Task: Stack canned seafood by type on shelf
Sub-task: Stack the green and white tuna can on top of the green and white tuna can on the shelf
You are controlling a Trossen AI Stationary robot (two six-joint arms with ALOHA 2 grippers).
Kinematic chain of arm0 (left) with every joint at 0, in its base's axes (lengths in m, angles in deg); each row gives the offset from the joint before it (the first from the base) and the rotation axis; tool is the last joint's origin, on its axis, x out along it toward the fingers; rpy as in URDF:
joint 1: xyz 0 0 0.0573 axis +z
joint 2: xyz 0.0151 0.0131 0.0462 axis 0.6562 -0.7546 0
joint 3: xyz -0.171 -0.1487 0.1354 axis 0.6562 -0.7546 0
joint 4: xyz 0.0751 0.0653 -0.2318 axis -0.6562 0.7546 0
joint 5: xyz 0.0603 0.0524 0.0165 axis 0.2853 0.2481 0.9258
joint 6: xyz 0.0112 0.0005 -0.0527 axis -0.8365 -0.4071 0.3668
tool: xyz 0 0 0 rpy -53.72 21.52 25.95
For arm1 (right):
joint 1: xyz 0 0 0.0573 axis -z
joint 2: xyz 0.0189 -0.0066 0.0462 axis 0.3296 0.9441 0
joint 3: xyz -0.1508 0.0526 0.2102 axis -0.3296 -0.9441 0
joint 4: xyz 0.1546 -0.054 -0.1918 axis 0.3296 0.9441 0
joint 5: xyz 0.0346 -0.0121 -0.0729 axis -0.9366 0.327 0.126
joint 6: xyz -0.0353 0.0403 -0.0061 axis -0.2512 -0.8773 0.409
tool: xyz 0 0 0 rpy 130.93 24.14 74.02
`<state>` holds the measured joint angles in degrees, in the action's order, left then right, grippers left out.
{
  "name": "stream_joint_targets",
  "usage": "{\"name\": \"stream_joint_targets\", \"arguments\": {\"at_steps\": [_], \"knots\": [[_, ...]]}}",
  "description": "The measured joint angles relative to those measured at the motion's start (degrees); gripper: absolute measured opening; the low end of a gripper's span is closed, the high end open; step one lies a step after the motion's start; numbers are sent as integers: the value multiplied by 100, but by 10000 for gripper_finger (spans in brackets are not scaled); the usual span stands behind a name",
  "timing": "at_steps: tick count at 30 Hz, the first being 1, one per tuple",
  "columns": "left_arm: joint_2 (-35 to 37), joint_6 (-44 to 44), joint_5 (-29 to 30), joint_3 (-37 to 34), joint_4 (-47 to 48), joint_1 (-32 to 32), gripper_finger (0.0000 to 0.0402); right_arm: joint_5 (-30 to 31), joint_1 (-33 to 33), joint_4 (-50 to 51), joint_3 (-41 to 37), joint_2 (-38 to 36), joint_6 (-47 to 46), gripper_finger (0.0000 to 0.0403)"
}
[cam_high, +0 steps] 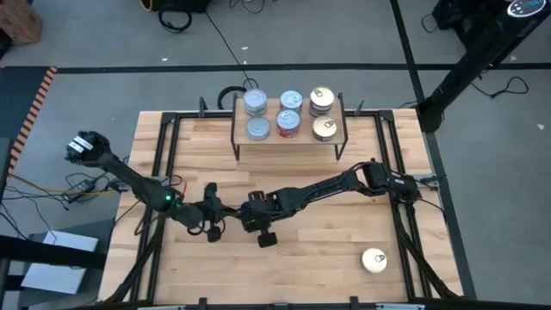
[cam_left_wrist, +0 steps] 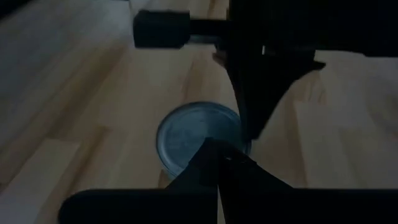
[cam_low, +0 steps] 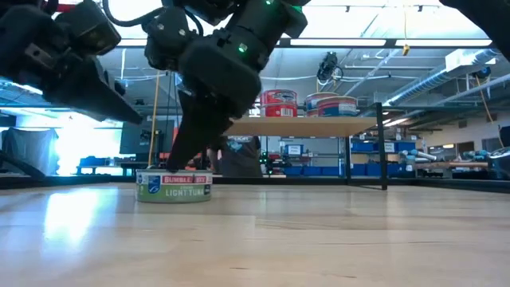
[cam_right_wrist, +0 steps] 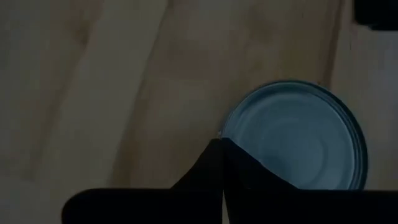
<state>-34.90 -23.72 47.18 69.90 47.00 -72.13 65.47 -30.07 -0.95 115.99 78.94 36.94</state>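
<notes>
A flat round tin with a silver-blue top (cam_right_wrist: 298, 140) and a tuna label (cam_low: 174, 186) lies flat on the table, left of the middle. My right gripper (cam_right_wrist: 222, 149) is shut, with its tips at the tin's rim. My left gripper (cam_left_wrist: 219, 158) is also shut and hangs a little above and to the left of the tin, apart from it. In the high view both arms cover the tin. The shelf (cam_high: 305, 115) stands at the far edge with silver-blue, red-labelled and gold tins on it. A gold-topped tin (cam_high: 374, 260) lies at the near right. My right gripper's shut fingertips (cam_low: 170, 165) meet the tin's top rim (cam_right_wrist: 225, 127) at one side, slanting down from above. Nothing is between the fingers. The tin sits flat on the table. I cannot tell whether the tips press on it or only stand against it.
The shelf's black wire legs (cam_high: 236, 146) stand on the tabletop at the far middle. Black frame rails (cam_high: 159, 172) run along the table's left and right sides. Bare wood lies between the arms and the near edge.
</notes>
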Motion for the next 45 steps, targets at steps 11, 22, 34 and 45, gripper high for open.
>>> {"name": "stream_joint_targets", "arguments": {"at_steps": [11,22,34,45], "knots": [[179,-187,28,0,62,0,1,-819,217,276,241,-67,-735,13],[169,-187,26,0,69,-1,1,578,-186,351,31,-56,522,82],[169,-211,26,0,38,-1,1,853,-171,149,-364,-96,720,72],[169,-274,26,0,36,-2,1,326,-58,498,-141,-71,580,6]]}}
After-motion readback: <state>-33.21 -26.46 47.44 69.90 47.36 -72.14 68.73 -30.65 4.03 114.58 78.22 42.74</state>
